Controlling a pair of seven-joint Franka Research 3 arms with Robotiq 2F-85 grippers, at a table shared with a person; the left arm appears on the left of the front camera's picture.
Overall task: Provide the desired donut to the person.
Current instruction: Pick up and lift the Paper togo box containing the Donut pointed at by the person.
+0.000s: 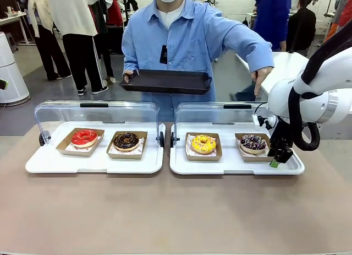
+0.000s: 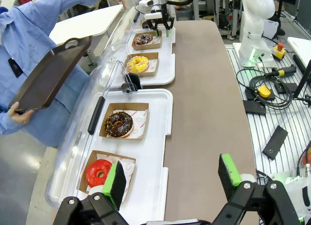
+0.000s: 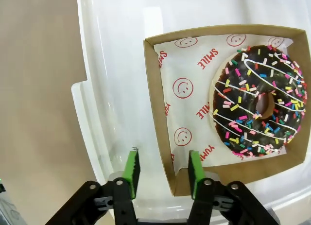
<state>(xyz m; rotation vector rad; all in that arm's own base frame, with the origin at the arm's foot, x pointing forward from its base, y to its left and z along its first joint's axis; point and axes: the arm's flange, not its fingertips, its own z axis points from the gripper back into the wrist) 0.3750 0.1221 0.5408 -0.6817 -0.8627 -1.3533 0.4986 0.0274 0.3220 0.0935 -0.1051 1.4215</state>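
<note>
1. While the person (image 1: pixel 187 40) across the table (image 1: pixel 165 211) holds out a dark tray (image 1: pixel 165 81), the sprinkled chocolate donut (image 3: pixel 260 101) sits in its cardboard box (image 3: pixel 162 113) at the right end of the right white tray (image 1: pixel 236 167).
2. Right claw (image 3: pixel 163 169): narrowly open, pads either side of the box's near wall, not pressing it.
3. Left claw (image 2: pixel 172 179): wide open, empty, held high, well away from the red donut (image 2: pixel 98 172).

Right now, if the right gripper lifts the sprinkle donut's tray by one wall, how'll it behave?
Probably light but floppy: thin cardboard tray, right gripper straddling just one wall, so it may sag. The sprinkle donut lies loose on paper and could slide.
</note>
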